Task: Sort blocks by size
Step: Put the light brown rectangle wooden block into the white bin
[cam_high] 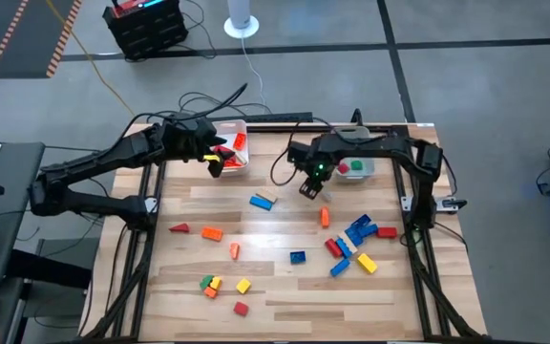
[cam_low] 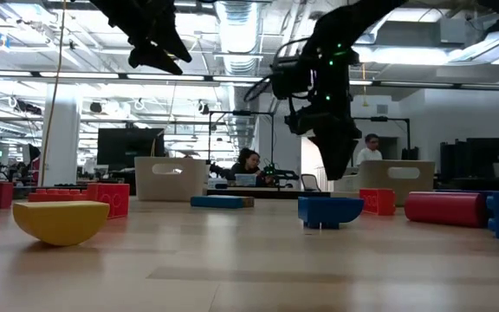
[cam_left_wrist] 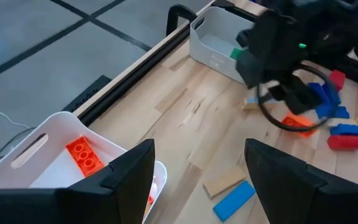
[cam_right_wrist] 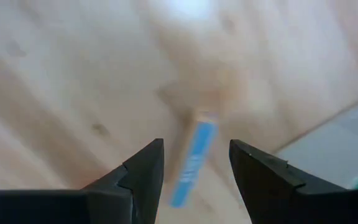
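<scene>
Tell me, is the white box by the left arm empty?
No. The white bin already holds an orange brick, seen in the left wrist view. The high view shows red and orange pieces inside.

Left gripper raised, jaws apart; right gripper raised, jaws apart.

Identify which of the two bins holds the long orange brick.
The bin under the left gripper, at the table's far left; its orange brick shows in the left wrist view. The other bin holds green and red pieces.
</scene>
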